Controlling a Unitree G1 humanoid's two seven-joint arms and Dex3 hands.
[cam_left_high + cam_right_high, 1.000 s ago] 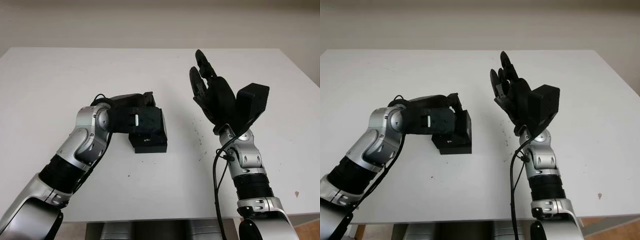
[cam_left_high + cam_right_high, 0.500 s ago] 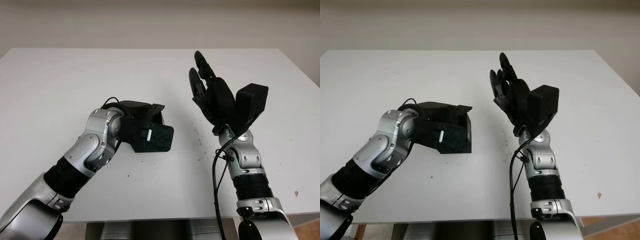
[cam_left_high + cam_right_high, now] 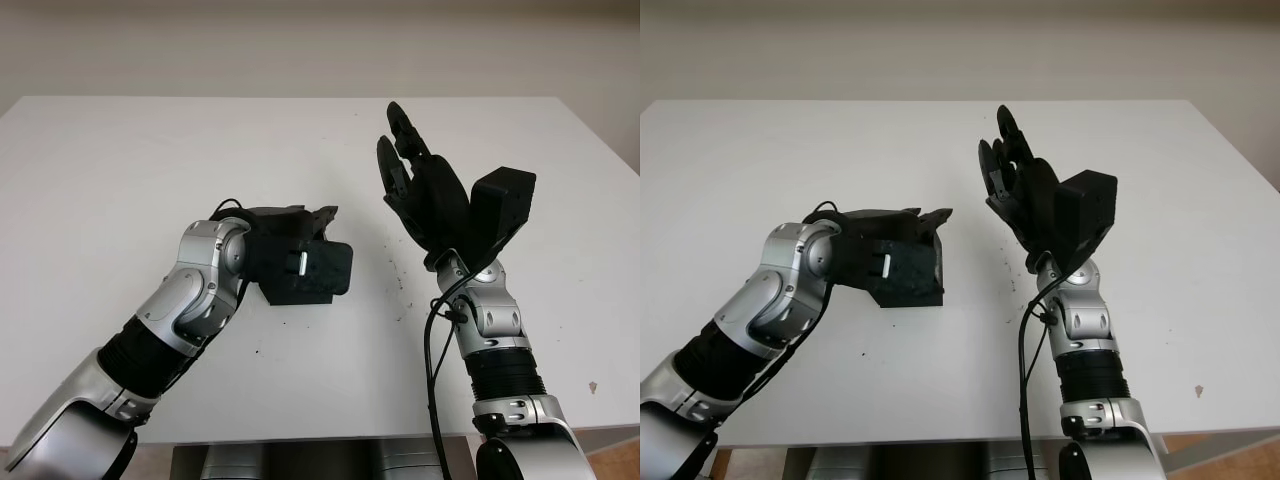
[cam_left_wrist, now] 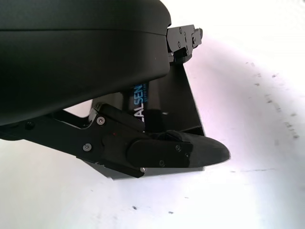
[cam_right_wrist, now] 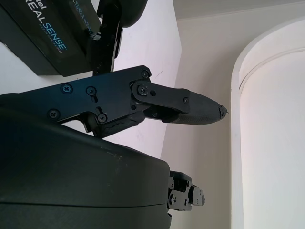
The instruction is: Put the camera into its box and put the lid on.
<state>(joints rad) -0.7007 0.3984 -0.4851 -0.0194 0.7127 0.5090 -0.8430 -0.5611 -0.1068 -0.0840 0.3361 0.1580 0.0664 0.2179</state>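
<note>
- Your left hand (image 3: 300, 262) sits over the middle of the white table (image 3: 120, 170), its fingers spread open at the black box (image 3: 318, 272).
- You can see the box tipped on its side, one broad face turned toward you, its lower edge at or just above the tabletop; you cannot tell whether it touches.
- In your left wrist view, one finger (image 4: 176, 150) lies across the box's outer face, and part of a blue and white printed label shows beside it.
- You cannot tell whether the box carries its lid, or whether the camera is inside.
- Your right hand (image 3: 425, 190) is open, raised above the table to the right of the box and well apart from it, holding nothing.
</note>
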